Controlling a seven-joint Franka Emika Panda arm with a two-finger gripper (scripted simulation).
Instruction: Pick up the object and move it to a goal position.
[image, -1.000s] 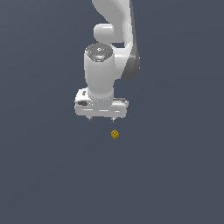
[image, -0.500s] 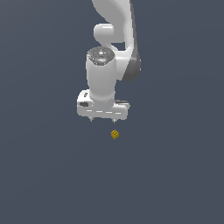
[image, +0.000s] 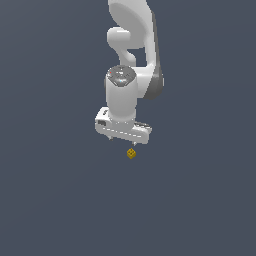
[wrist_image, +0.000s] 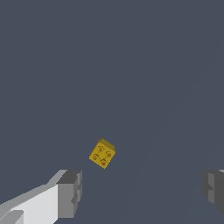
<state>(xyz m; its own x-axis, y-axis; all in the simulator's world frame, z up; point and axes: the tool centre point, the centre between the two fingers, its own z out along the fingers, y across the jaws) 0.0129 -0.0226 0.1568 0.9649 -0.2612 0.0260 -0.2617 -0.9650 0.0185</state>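
1. The wrist view was the only one that really showed the jaws: two grey finger pads (wrist_image: 70, 194) sat far apart, wide open, nothing between them. The exterior view only gave two tiny tips poking out under the white gripper (image: 128, 141), so you couldn't judge the gap from there.
2. Same deal with the tiny yellow-gold cube with darker spots (wrist_image: 102, 153). Up close you could see the spotted top face and that it sat turned at an angle to the fingers. In the exterior view the cube (image: 131, 153) was just a little gold speck.
3. The exterior view did show what the wrist cam couldn't: the cube was just below the gripper, near the fingertip on the exterior view's right, not touching anything. From the wrist it sat out ahead of the pads, closer to one of them, and wasn't held.
4. The white robot arm (image: 135, 40) came down from the top of the exterior view, bent at a rounded joint, with the wrist cylinder pointing pretty much straight down and the hand bar slightly tilted.
5. Everything else was a flat, plain dark blue-grey surface (image: 50, 200), no edges or walls I could make out.
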